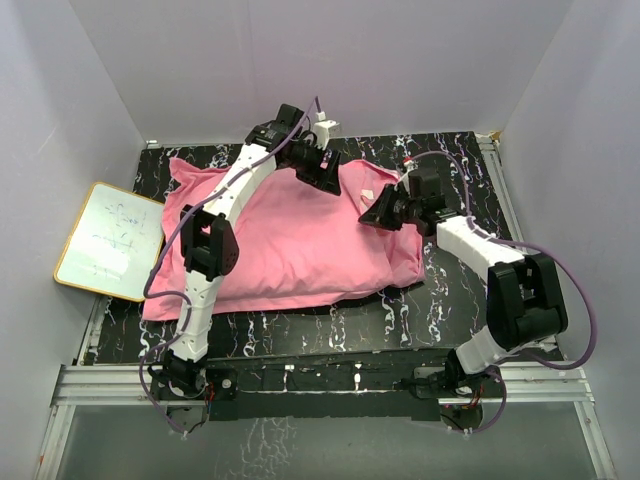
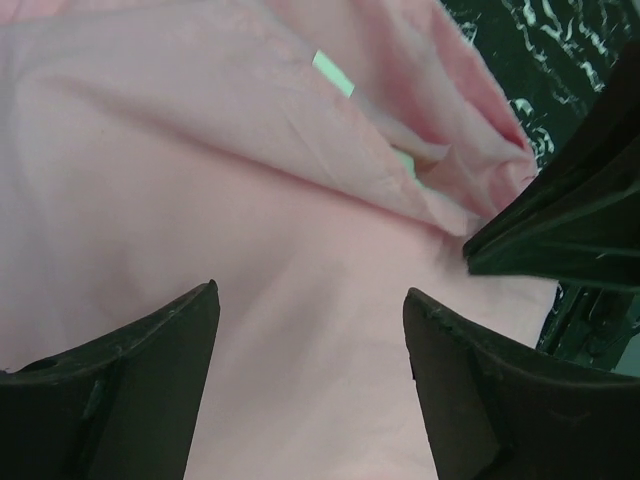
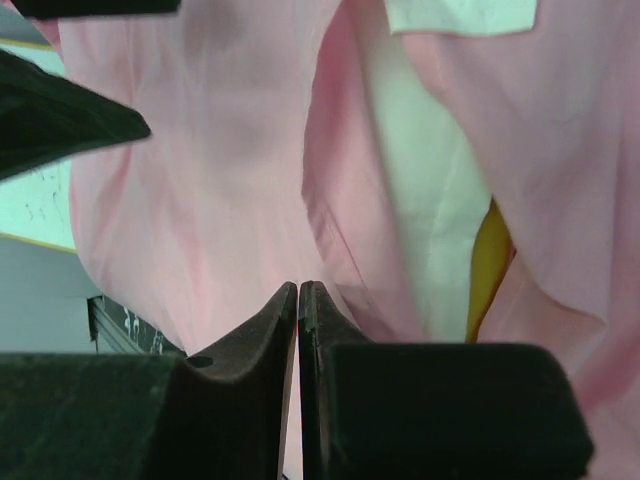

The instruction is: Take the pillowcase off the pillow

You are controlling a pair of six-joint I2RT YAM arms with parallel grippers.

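The black bench with white marbling (image 1: 330, 325) carried everything. The large pink matte fabric pillowcase (image 1: 290, 250) lay across its middle, from the left part to the right of centre, with the pillow inside it. In the right wrist view, the plump white pillow with a yellow band on its edge (image 3: 420, 210) showed only through a gap between pink folds at the case's right end. A white rectangular board with a yellow frame (image 1: 108, 240) lay at the left edge of the bench, just beside the pillowcase. The left gripper (image 2: 310, 300) hovered over the far side of the case, its fingers spread apart with only smooth pink cloth below them. The right gripper (image 3: 298, 290) was clenched at the right end, its fingers pressed together (I cannot tell if any cloth was caught between them).
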